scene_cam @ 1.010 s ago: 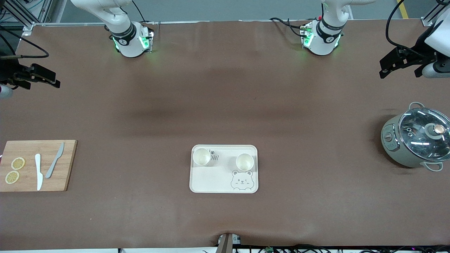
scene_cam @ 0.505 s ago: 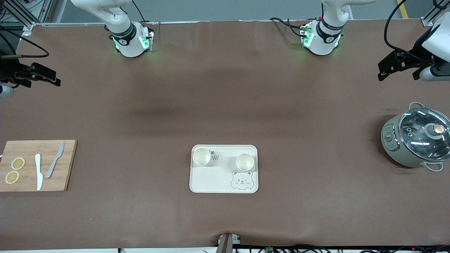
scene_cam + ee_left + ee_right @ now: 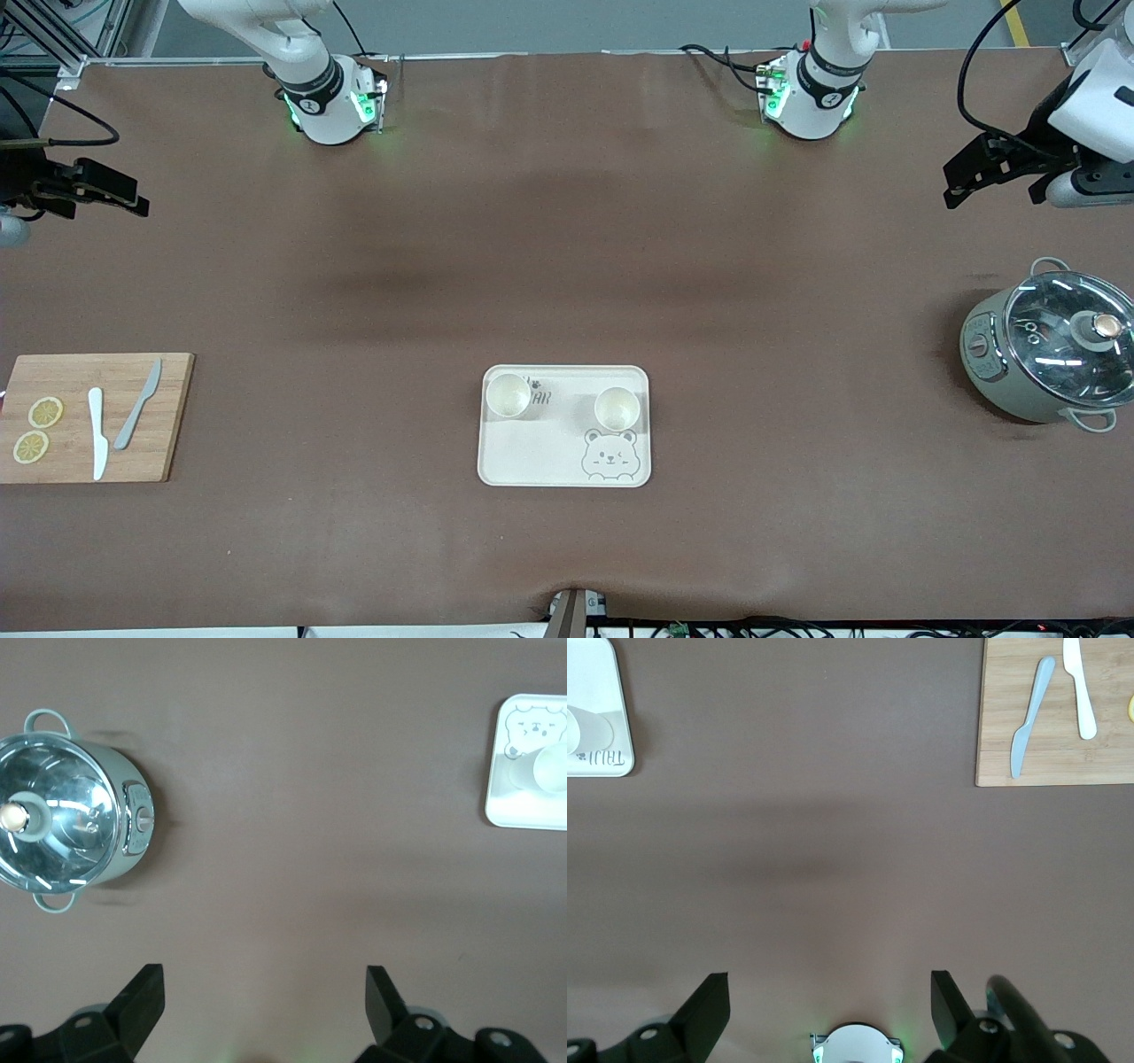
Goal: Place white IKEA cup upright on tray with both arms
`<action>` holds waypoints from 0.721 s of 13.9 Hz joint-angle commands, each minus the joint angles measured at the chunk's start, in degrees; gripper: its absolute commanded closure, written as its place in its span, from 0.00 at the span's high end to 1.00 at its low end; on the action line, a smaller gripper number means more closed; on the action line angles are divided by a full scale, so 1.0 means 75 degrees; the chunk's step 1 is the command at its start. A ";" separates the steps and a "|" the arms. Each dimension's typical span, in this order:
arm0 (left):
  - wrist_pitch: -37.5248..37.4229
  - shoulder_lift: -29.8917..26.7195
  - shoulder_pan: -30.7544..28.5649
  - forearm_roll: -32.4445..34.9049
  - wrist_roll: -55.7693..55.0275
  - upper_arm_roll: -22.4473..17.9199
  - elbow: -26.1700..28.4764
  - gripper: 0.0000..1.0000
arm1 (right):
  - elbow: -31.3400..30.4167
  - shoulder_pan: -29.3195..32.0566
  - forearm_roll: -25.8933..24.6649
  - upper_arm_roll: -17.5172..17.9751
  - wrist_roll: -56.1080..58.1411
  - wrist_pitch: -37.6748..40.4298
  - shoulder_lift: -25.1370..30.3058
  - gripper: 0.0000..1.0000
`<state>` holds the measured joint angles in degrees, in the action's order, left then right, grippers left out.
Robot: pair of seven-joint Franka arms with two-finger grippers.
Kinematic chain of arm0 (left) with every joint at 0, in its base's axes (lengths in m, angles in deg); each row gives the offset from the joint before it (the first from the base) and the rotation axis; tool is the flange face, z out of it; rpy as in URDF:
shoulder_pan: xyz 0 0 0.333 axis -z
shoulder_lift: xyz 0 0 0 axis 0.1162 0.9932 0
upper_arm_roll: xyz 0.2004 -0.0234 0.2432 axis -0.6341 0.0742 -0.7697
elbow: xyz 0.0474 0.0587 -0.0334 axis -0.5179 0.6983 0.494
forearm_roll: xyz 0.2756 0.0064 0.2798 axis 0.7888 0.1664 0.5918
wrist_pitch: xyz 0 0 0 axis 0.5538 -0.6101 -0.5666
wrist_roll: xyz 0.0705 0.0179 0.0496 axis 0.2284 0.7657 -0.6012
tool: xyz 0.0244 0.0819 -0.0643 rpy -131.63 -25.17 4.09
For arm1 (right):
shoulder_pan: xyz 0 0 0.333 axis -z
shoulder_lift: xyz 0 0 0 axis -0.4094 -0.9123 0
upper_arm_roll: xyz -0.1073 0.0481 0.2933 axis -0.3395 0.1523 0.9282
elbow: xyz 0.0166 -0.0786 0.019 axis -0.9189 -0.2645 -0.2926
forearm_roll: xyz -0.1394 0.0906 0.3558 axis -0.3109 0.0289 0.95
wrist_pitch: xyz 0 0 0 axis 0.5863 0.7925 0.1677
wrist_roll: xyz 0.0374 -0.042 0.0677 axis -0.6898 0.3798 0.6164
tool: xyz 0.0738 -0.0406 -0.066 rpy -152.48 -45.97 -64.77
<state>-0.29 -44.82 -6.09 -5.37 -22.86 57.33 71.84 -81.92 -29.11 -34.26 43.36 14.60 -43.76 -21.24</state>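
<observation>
Two white cups stand upright on the cream tray (image 3: 540, 454) in the middle of the table. One cup (image 3: 508, 394) is at the tray's corner toward the right arm's end, the other cup (image 3: 617, 408) just above the bear drawing. My left gripper (image 3: 990, 184) hangs open and empty over the table's left-arm end, well away from the tray. My right gripper (image 3: 100, 207) hangs open and empty over the right-arm end. The left wrist view shows the left gripper (image 3: 263, 983) over bare table, with the tray (image 3: 523, 812) and one cup (image 3: 551, 771) far off. The right wrist view shows the right gripper (image 3: 830, 985) and the tray (image 3: 601, 673).
A grey pot with a glass lid (image 3: 1050, 350) sits near the left arm's end. A wooden cutting board (image 3: 164, 416) with two knives (image 3: 97, 432) and lemon slices (image 3: 44, 412) lies near the right arm's end. Brown table cover spreads around the tray.
The left gripper has drifted slightly toward the middle of the table. The right gripper has shifted a little toward its base. Cups and tray have not moved.
</observation>
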 commanded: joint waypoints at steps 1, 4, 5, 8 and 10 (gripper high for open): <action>0.0044 -0.0217 -0.0100 -0.0058 -0.0178 0.0112 0.0154 1.00 | -0.0165 0.0061 -0.0075 0.0056 -0.0085 0.0015 0.0177 1.00; 0.0032 -0.0159 -0.0112 -0.0070 -0.0190 0.0089 -0.0010 1.00 | -0.0259 0.0050 -0.0075 0.0056 -0.0085 -0.0008 0.0212 1.00; 0.0032 -0.0159 -0.0112 -0.0059 -0.0190 0.0089 -0.0069 1.00 | -0.0259 0.0050 -0.0075 0.0056 -0.0085 -0.0020 0.0224 1.00; -0.0061 -0.0124 -0.0135 -0.0070 -0.0178 0.0065 -0.0233 1.00 | -0.0294 0.0050 -0.0075 0.0056 -0.0085 -0.0008 0.0236 1.00; -0.0085 -0.0123 -0.0135 -0.0058 -0.0178 0.0042 -0.0257 1.00 | -0.0434 0.0050 -0.0075 0.0056 -0.0085 -0.0067 0.0329 1.00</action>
<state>-0.28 -45.32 -6.55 -5.37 -23.79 57.40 70.54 -82.51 -29.11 -34.26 43.35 14.60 -43.75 -21.21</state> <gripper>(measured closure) 0.000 0.000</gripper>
